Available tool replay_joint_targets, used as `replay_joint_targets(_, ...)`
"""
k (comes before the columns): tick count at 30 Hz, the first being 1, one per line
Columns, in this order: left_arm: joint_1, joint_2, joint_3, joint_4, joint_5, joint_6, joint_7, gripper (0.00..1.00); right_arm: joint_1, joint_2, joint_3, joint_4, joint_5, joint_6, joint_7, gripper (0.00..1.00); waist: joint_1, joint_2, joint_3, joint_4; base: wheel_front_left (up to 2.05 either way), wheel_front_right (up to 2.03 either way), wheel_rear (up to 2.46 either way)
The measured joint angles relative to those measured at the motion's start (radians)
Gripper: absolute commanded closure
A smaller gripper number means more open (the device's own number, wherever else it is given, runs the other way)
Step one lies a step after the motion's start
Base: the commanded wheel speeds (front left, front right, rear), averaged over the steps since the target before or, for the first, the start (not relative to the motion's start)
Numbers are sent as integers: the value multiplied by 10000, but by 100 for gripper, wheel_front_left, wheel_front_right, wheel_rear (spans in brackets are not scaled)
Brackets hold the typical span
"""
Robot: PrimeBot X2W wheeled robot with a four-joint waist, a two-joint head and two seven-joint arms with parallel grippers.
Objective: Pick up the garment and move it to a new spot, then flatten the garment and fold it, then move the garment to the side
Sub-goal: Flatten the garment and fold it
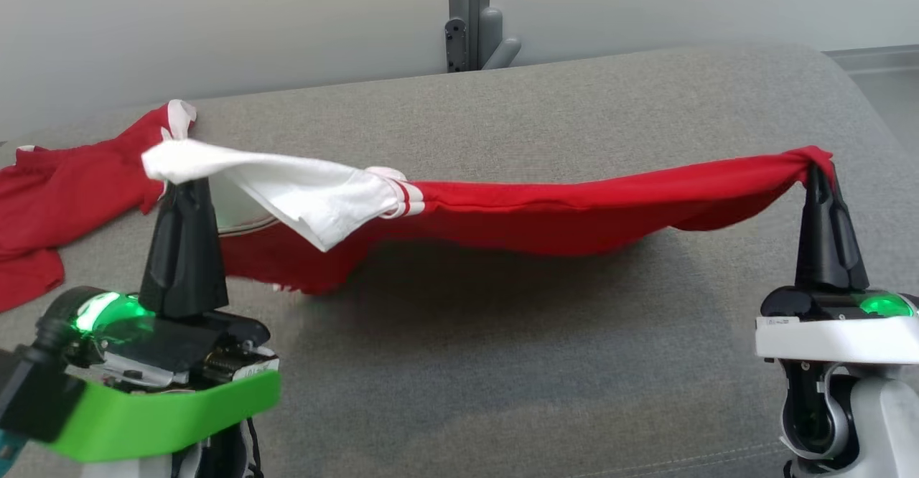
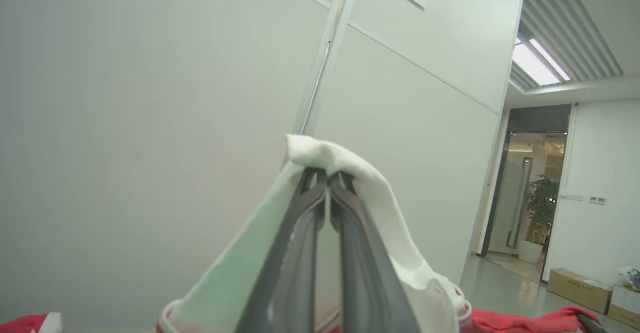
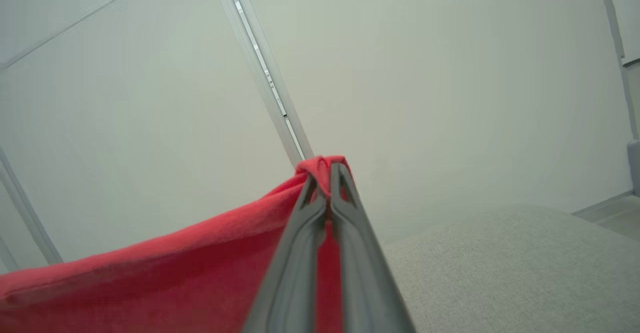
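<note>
Garment (image 1: 546,209): red, with a white striped sleeve, hung in a sagging span between both grippers above the grey fabric surface (image 1: 574,363). Left gripper (image 1: 183,180): fingers pressed together, pinching the white sleeve end. Right gripper (image 1: 816,169): fingers pressed together, pinching the red end. Second red cloth (image 1: 43,205): lying crumpled on the surface, far left.

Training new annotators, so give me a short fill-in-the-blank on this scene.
The left gripper is shut on the garment's ___ part.
The right gripper is shut on its ___ end.
The garment sags between them above a ___ cushion.
Missing: white; red; grey.
</note>
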Motion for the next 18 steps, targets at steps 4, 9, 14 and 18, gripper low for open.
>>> replay_joint_targets(4,-188,234,-8,-1118,205,2,94,100,248,4,-113,-917,199,0,44,100,0,0,-30,-111,0,0,0)
replay_joint_targets(9,-872,441,-205,-2102,288,4,706,100,276,-2,-290,-1998,316,0,295,100,0,0,137,-145,0,0,0)
replay_joint_targets(14,-2063,683,-462,-1856,244,4,1446,100,-288,-6,-307,-2199,109,-6,823,100,0,0,522,-140,0,0,0)
replay_joint_targets(18,-3617,924,-585,-761,46,4,2011,100,-1567,2,61,-1628,-75,-6,1331,100,0,0,1028,-126,0,0,0)
